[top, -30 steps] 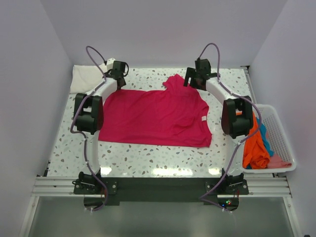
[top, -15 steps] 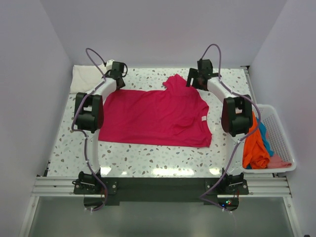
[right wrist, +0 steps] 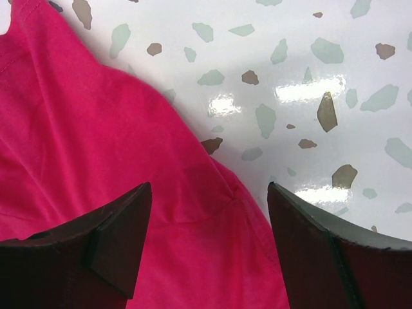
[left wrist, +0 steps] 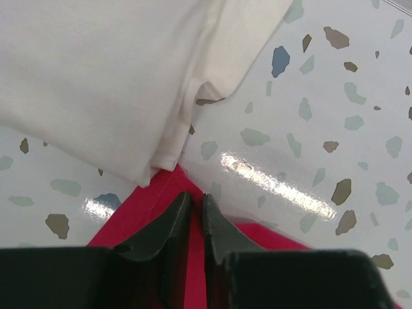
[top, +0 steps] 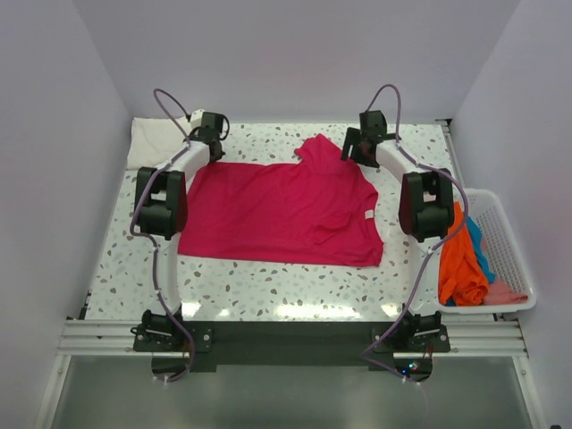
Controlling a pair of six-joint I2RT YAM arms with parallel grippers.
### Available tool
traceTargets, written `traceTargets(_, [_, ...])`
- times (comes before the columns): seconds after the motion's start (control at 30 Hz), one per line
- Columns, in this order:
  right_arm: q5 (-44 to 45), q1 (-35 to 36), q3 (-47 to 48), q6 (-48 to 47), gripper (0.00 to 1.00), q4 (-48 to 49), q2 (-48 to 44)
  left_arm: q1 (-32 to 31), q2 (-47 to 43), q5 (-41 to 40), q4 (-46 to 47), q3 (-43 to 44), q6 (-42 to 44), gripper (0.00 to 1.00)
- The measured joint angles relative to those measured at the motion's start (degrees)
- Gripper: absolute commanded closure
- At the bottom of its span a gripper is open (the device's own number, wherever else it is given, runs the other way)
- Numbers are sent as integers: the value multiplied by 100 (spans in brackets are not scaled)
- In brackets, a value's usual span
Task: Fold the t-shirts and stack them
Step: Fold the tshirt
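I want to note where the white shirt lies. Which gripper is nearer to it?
Left. The left gripper pinches the red shirt's corner, right beside the white shirt's edge. The right gripper hangs open over the red shirt's far right side, well away.

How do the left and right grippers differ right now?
Left gripper is pinched nearly shut on the magenta t-shirt's corner, beside the cream t-shirt; right gripper stands wide open over that shirt's edge, holding nothing. Both sit at its far side.

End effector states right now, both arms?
Left end effector: shut on a corner of the magenta t-shirt.
Right end effector: open, holding nothing, over the same shirt's edge.
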Motion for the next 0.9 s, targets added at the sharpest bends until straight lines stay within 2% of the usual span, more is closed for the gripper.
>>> traceTargets(0.13, [-7, 4, 22, 22, 38, -4, 17, 52, 24, 24, -11, 33, 2, 88])
traceTargets(0.17, [-7, 4, 24, 39, 45, -2, 17, 66, 24, 33, -9, 37, 2, 90])
traceTargets(0.3, [0, 2, 26, 76, 57, -13, 20, 96, 24, 44, -7, 46, 4, 92])
traceTargets(0.6, [0, -28, 31, 125, 65, -48, 168, 111, 24, 107, -7, 48, 7, 96])
traceTargets(0.73, [-2, -39, 39, 149, 77, -63, 273, 114, 24, 107, -4, 48, 9, 98])
traceTargets(0.77, [-2, -44, 42, 151, 84, -66, 291, 116, 24, 107, -4, 48, 9, 98])
traceTargets(0.83, [-4, -52, 46, 177, 91, -72, 299, 125, 24, 116, -2, 48, 11, 99])
traceTargets(0.87, [-11, -59, 63, 192, 99, -83, 299, 133, 24, 120, 2, 48, 11, 100])
traceTargets(0.9, [-20, -68, 76, 205, 100, -94, 299, 142, 24, 127, 13, 48, 11, 100])
